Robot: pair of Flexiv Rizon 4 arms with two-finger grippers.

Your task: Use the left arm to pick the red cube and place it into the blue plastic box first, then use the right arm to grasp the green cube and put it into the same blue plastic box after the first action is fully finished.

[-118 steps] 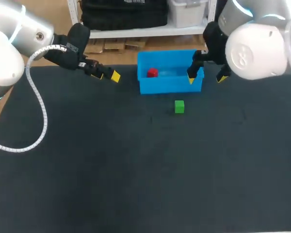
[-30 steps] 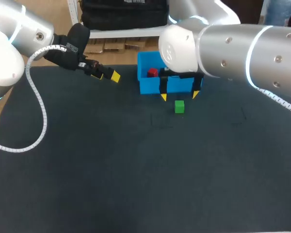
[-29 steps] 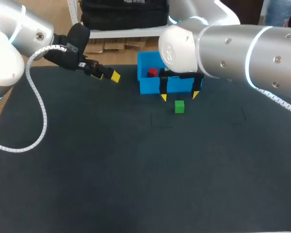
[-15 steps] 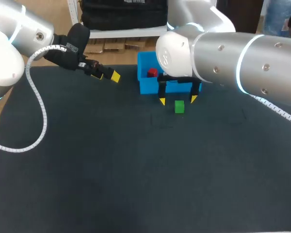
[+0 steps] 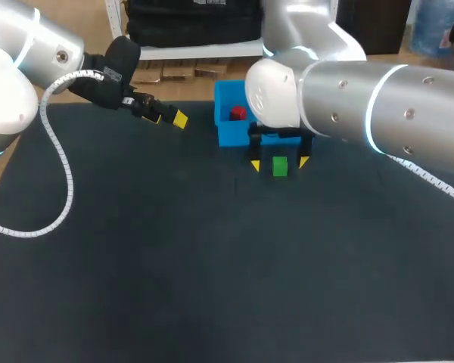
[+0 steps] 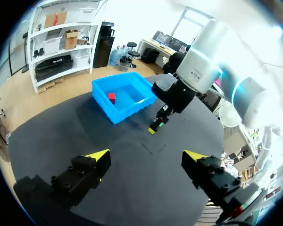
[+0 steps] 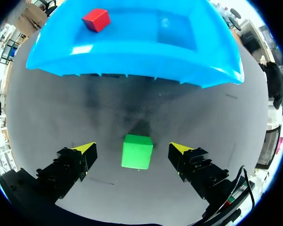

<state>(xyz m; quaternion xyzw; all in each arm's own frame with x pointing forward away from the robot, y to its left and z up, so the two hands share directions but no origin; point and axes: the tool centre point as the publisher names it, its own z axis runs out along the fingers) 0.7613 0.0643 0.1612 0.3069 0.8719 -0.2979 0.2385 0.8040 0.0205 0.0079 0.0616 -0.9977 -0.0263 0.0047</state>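
Note:
The red cube (image 5: pixel 237 113) (image 7: pixel 95 20) (image 6: pixel 112 98) lies inside the blue plastic box (image 5: pixel 225 133) (image 7: pixel 132 49) (image 6: pixel 124 111) at the table's far edge. On the dark mat just in front of the box rests the green cube (image 5: pixel 280 166) (image 7: pixel 137 150). My right gripper (image 5: pixel 279 163) (image 7: pixel 133 149) stands open over it, one yellow tip on each side, neither touching. My left gripper (image 5: pixel 171 118) (image 6: pixel 145 156) hangs open and empty at the far left, well away from the box.
The dark mat (image 5: pixel 212 265) covers the whole table. My right arm (image 5: pixel 363 98) spans the far right part, above the box's right side.
My right arm has swung from the box's right end to its front and come down, so that its open fingers now straddle the green cube. The left arm has not moved.

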